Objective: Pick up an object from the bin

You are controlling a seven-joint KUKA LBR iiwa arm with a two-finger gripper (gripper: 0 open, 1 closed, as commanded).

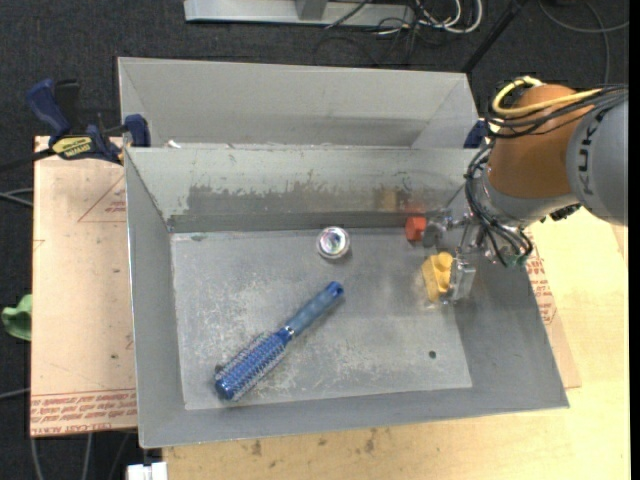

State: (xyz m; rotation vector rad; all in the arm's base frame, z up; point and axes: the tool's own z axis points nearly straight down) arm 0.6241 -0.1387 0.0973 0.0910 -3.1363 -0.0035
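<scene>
My gripper hangs low at the right side of the bin, close to the floor. A small yellow lumpy object lies right against its left side, touching or nearly touching it. A small orange-red block sits just up and to the left, by the back wall.
A round silver cap-like piece lies near the back wall at the middle. A blue hairbrush lies slantwise on the bin floor, bristle head toward the front left. The arm with its orange cover reaches in over the right rim.
</scene>
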